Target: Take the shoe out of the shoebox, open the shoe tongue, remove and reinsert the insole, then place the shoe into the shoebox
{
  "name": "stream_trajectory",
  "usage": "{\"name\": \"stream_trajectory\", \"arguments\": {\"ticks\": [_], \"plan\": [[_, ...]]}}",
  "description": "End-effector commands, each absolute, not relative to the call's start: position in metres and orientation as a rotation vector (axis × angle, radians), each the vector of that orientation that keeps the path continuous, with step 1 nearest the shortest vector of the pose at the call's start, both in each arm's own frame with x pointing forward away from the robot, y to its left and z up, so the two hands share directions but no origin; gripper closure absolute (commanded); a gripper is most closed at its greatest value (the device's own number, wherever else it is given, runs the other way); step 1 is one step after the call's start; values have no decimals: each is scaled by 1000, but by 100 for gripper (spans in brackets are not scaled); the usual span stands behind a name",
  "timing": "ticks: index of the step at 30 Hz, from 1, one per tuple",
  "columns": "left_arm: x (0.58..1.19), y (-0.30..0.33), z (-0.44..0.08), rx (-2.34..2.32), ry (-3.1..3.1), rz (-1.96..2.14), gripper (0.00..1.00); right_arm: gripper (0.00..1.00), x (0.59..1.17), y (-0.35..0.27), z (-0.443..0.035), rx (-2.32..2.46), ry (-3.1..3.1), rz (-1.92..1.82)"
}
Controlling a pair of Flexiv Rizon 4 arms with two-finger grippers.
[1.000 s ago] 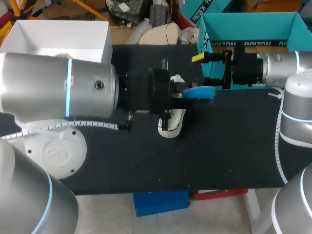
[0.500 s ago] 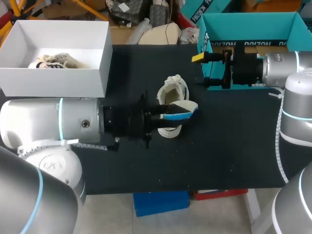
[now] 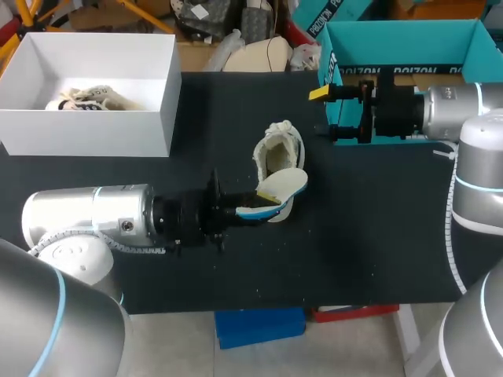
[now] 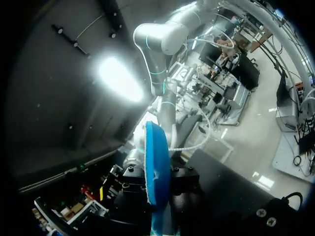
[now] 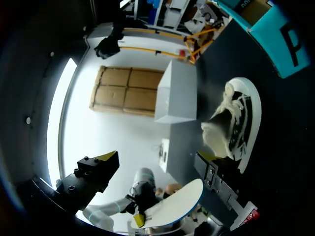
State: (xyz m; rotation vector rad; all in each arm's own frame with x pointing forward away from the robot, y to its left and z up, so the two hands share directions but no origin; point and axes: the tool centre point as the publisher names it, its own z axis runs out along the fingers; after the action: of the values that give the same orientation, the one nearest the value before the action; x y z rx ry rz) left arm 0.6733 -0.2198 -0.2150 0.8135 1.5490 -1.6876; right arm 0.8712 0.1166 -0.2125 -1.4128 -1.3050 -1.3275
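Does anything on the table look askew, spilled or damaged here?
Only the insole: it is out of the shoe, gripped by the left claw and tilted over the shoe's end nearer the robot. That fits the task mid-step. Nothing looks spilled or damaged.

Shoe (image 3: 277,153): cream-white low sneaker, middle of dark table (image 3: 377,236), mouth wide open, laces bunched at far end. From right wrist view, black markings on its side (image 5: 238,125).

Insole (image 3: 277,188) out of shoe: cream top, blue underside, tilted, hanging over shoe's near end. I've got one tip pinched in left gripper (image 3: 250,206). Left wrist view shows it edge-on, blue face out (image 4: 156,172).

Shoebox (image 3: 94,126): white, open, far-left corner of table, well apart from shoe. Second cream shoe (image 3: 86,98) lying inside.
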Motion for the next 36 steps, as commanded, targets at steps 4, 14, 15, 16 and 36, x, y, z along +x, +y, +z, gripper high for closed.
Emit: {"name": "stream_trajectory", "arguments": {"ticks": [4, 14, 15, 16, 36], "plan": [[675, -219, -214, 821, 1550, -1688, 100, 0, 871, 118, -213, -1416, -1303, -1330], [649, -230, -213, 923, 1440, -1538, 100, 0, 871, 118, -213, -1416, -1303, -1330], [647, -230, -213, 943, 1431, -1505, 100, 0, 871, 118, -213, -1416, -1303, -1330], [646, -231, -214, 948, 1427, -1490, 100, 0, 871, 118, -213, -1416, -1303, -1330], [715, -242, -249, 1203, 1127, -1161, 100, 0, 871, 118, -213, -1416, -1303, -1330]]}}
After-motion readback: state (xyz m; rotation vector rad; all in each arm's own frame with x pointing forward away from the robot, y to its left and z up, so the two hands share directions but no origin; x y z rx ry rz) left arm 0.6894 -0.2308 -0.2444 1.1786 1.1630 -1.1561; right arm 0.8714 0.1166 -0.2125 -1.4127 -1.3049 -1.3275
